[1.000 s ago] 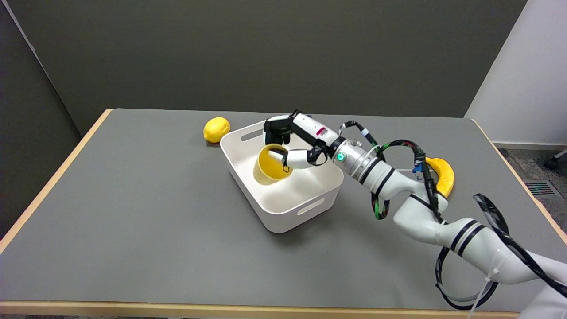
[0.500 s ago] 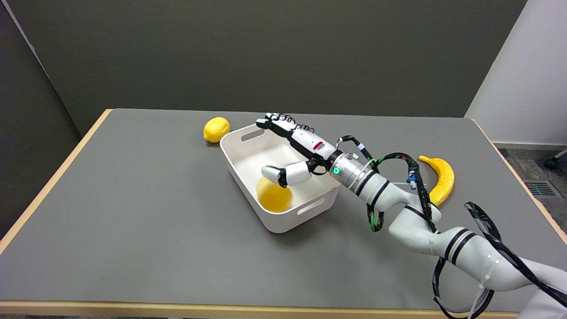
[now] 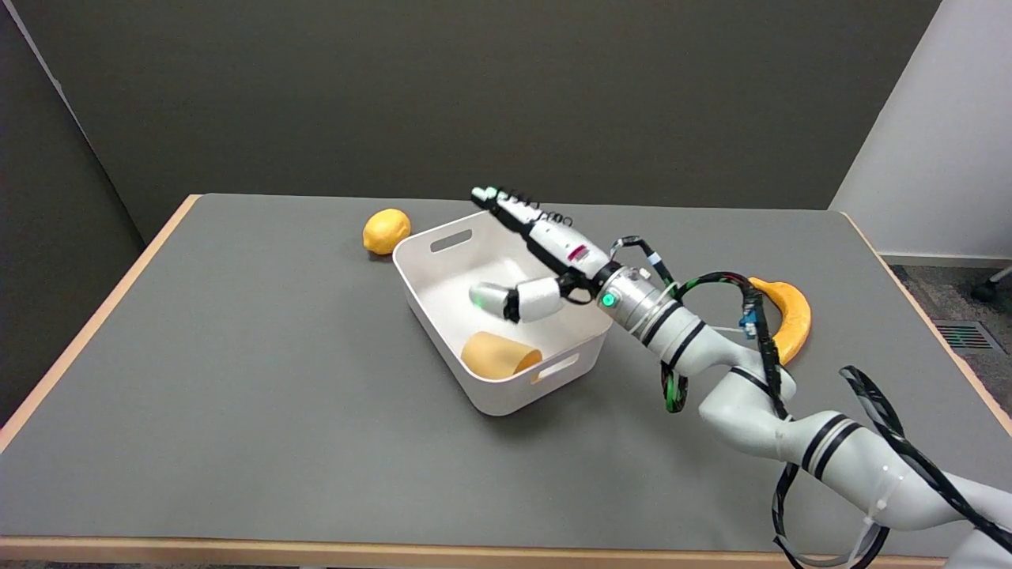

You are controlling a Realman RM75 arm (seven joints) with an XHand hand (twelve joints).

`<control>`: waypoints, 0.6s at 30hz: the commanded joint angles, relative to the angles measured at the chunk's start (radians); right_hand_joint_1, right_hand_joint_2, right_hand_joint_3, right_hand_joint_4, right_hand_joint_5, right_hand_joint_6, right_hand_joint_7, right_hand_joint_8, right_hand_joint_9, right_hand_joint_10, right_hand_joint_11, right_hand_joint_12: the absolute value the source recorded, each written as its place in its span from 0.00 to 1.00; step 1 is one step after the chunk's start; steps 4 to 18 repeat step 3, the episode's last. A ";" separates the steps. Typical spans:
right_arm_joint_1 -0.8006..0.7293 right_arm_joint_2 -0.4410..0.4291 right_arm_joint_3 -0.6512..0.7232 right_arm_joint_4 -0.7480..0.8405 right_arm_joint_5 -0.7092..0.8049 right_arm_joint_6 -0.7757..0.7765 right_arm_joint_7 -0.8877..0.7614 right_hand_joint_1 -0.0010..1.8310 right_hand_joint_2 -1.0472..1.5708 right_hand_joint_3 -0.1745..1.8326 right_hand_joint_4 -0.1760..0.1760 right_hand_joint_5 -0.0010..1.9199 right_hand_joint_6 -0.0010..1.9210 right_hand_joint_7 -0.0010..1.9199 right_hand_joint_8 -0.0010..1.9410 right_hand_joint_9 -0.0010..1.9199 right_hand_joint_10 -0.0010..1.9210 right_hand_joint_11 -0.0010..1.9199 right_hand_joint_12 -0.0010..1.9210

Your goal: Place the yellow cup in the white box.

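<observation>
The yellow cup (image 3: 498,355) lies on its side on the floor of the white box (image 3: 439,332), near the box's front wall by the handle slot. My right hand (image 3: 531,253) hovers above the box's right part, fingers stretched out straight toward the far rim and thumb spread below them. It holds nothing and does not touch the cup.
A lemon (image 3: 386,230) sits on the grey table just left of the box's far corner. A banana (image 3: 785,314) lies to the right, partly behind my right arm's cables. The table's wooden edge runs along the left and front.
The hand let go of the cup, which dropped into the box and tipped onto its side. The fingers straightened and the hand stayed at about the same height.
</observation>
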 commanded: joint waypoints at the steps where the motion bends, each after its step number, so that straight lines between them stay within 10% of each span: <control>1: -0.180 0.025 0.183 0.055 0.617 0.547 -0.041 0.18 0.63 0.53 0.47 0.03 0.06 0.00 0.01 0.00 0.00 0.00 0.02; 18: -0.202 0.047 0.184 0.047 0.727 0.634 -0.037 0.17 0.63 0.53 0.49 0.02 0.09 0.00 0.03 0.00 0.00 0.00 0.07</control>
